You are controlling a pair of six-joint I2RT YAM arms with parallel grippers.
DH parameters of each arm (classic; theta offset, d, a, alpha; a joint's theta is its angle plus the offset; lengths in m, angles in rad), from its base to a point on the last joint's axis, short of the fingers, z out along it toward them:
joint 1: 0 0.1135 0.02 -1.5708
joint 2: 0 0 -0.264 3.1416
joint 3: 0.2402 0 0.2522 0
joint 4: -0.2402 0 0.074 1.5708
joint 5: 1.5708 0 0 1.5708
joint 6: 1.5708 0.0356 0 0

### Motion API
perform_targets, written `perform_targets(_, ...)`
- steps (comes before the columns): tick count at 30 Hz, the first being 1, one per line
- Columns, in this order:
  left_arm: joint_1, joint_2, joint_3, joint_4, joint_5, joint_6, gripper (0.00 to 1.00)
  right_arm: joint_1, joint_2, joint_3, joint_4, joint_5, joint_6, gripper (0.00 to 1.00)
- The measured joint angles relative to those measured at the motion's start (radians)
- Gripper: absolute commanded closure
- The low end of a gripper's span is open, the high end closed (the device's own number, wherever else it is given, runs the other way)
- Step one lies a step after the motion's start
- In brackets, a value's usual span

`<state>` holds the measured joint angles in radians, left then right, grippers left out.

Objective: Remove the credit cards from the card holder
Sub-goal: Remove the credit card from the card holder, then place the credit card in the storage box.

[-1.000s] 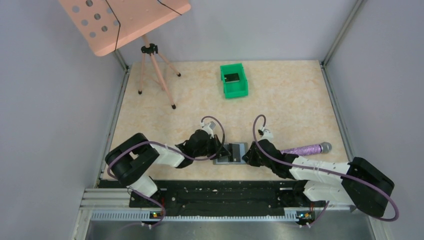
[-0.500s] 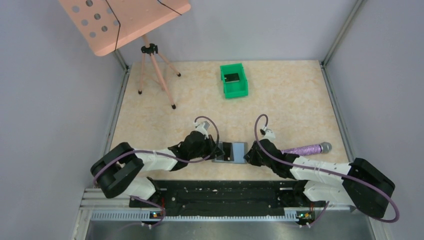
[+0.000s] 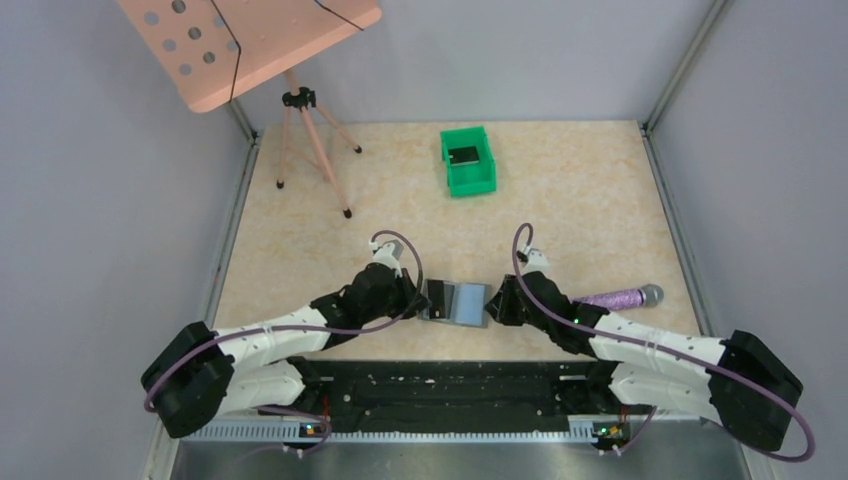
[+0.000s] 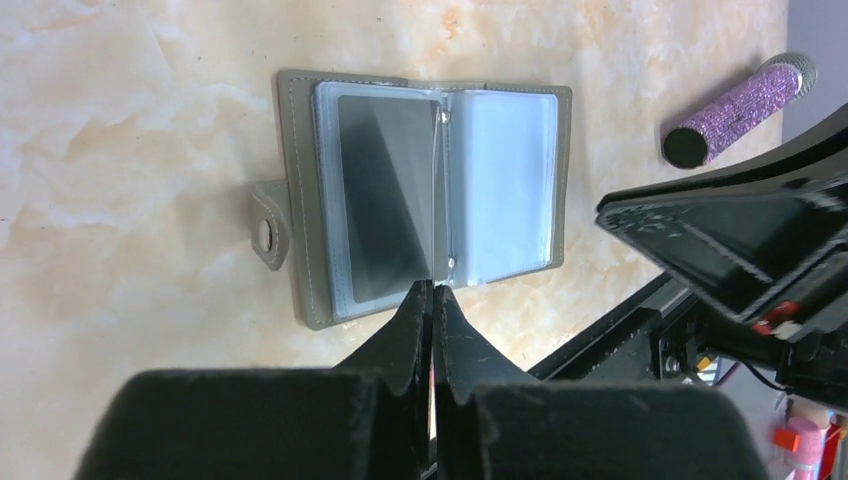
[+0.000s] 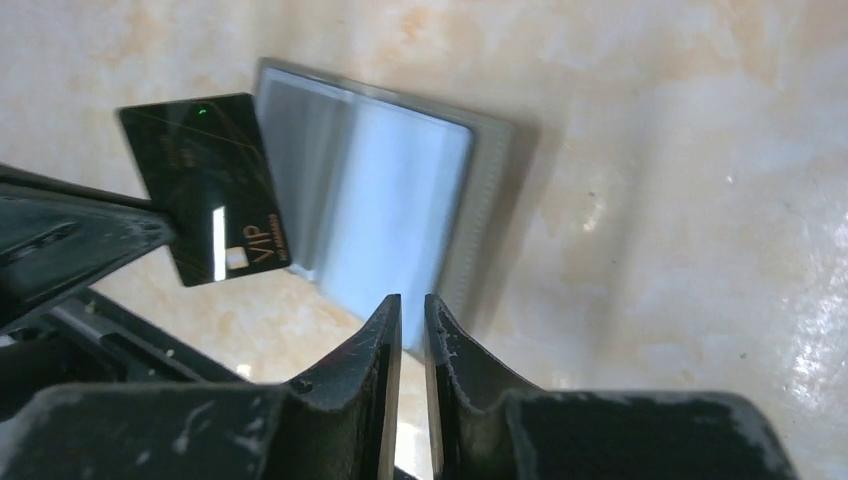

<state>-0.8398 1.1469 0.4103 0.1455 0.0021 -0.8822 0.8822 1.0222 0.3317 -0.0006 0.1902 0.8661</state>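
Two robot arms meet at an open grey card holder (image 3: 466, 303), and the left one grasps a black card (image 5: 205, 185).

The card holder lies flat and open on the beige surface (image 3: 580, 200), at 6 o'clock near the arm bases, light blue panel up. The left gripper (image 4: 433, 292) sits at its 9 o'clock, fingers (image 4: 405, 335) clenched on the card, which is lifted beside the holder's left page. The right gripper (image 5: 407, 300) is at its 3 o'clock, fingers (image 5: 372, 345) almost together. I cannot tell whether they pinch the holder's edge. A purple glitter cylinder (image 3: 612, 297) lies further toward 3 o'clock, and a green bin (image 3: 468, 178) stands well apart at 12 o'clock.
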Motion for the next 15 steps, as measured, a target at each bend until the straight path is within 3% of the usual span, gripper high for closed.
perform_targets(8, 0.000, -0.140, 0.023, -0.155, 0.058, 0.072, 1.00, -0.002, -0.147, 0.109, -0.053, -0.060, -0.138, 0.71)
perform_targets(15, 0.000, -0.271, 0.038, -0.231, 0.240, 0.159, 1.00, -0.002, -0.211, 0.130, -0.050, -0.182, -0.262, 0.57)
